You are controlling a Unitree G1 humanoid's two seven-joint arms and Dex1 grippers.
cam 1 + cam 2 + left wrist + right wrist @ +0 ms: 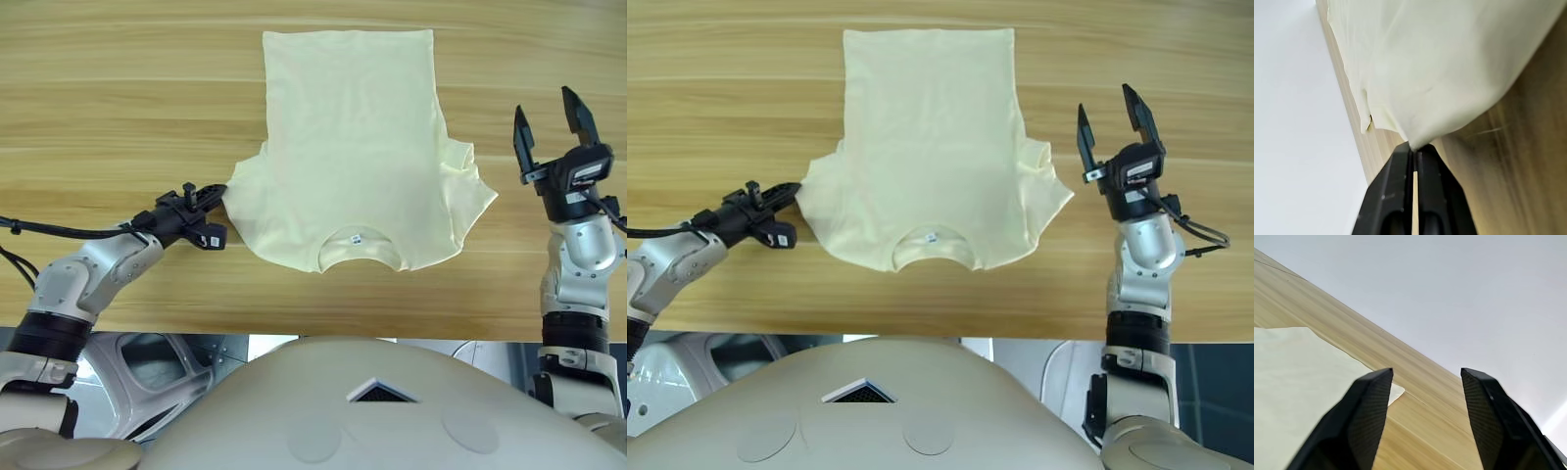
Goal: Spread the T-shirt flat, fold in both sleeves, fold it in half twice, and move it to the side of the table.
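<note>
Left end effector [221, 190] pinches T-shirt [353, 147] sleeve (right end effector [545, 106] spread).

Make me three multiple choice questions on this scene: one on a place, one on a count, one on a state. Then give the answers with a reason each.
1. On the light wooden table, the collar of the pale yellow fabric T-shirt lies:
A. nearest the robot
B. farthest from the robot
C. at the robot's right

2. How many pincers grip the shirt?
A. none
B. one
C. two

3. The black right pincer is:
A. open
B. shut on a sleeve
C. shut and empty

Answers:
1 A: the neck opening faces the near edge.
2 B: the black left pincer alone pinches a sleeve edge.
3 A: its fingers stand wide apart, clear of the shirt.
</note>
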